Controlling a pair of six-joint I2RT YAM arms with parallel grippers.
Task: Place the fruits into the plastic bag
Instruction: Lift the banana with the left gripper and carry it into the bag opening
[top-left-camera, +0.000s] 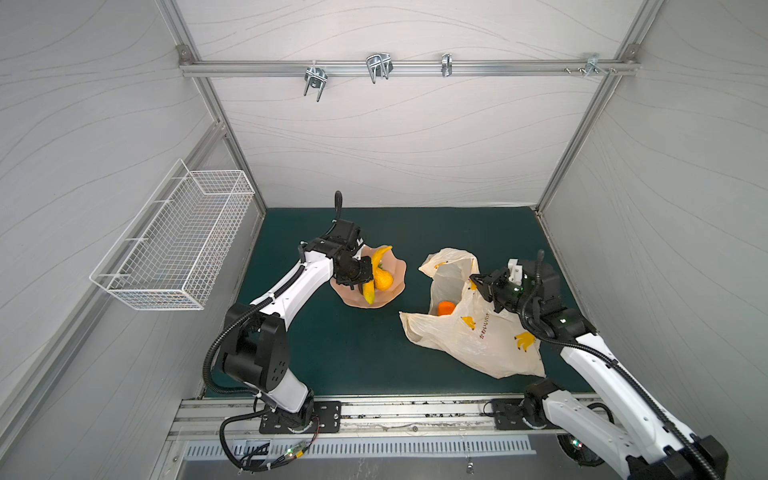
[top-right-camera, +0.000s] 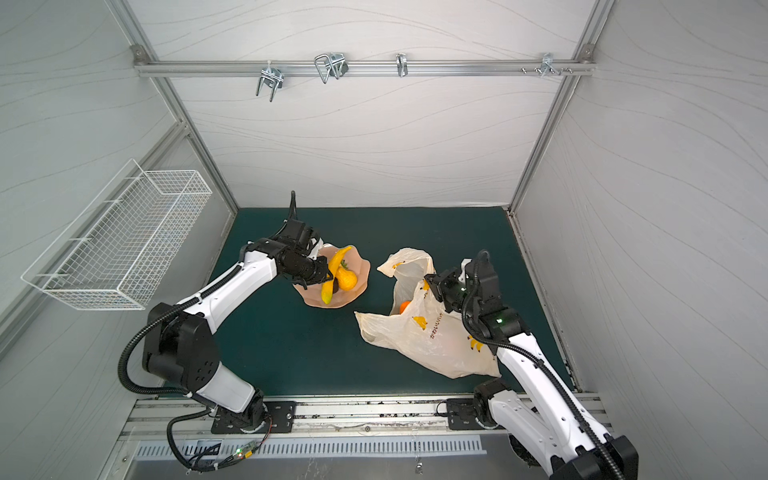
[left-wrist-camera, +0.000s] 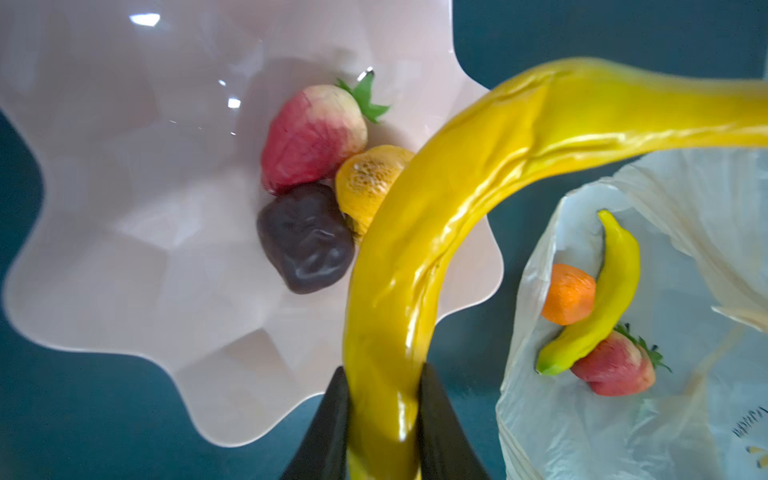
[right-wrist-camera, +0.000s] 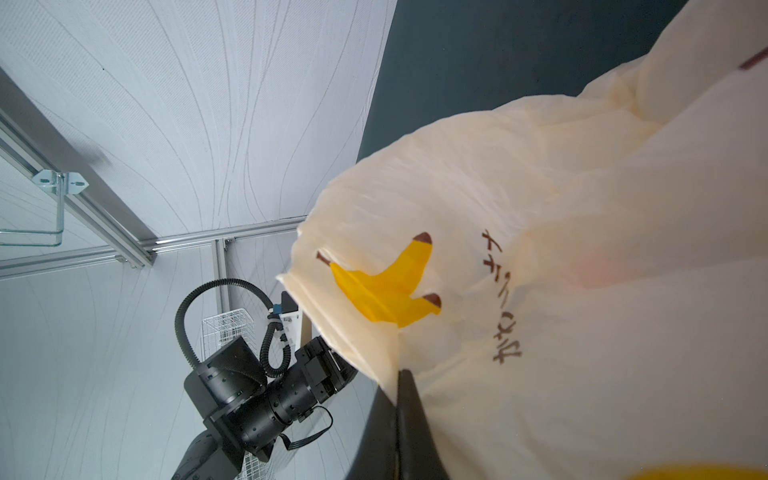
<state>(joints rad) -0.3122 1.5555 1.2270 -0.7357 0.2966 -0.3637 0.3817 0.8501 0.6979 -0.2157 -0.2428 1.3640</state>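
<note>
My left gripper (left-wrist-camera: 383, 370) is shut on a long yellow banana (left-wrist-camera: 415, 249), held just above the pink wavy-edged bowl (left-wrist-camera: 124, 208). A red strawberry (left-wrist-camera: 311, 137), a yellow-orange pear (left-wrist-camera: 370, 183) and a dark brown-purple fruit (left-wrist-camera: 305, 239) lie in the bowl. In both top views this gripper (top-left-camera: 360, 275) is over the bowl's left side (top-right-camera: 361, 266). The plastic bag (top-left-camera: 478, 340) lies to the right with its mouth facing the bowl. My right gripper (top-left-camera: 478, 281) is shut on its upper edge (right-wrist-camera: 582, 291) and holds it up. Inside lie an orange (left-wrist-camera: 567, 295), a second banana (left-wrist-camera: 598, 299) and a strawberry (left-wrist-camera: 615, 368).
A white wire basket (top-left-camera: 174, 249) hangs on the left wall. Metal hooks (top-left-camera: 378, 66) sit on the rail across the back wall. Dark green mat (top-left-camera: 353, 353) covers the table, with a strip of it between bowl and bag.
</note>
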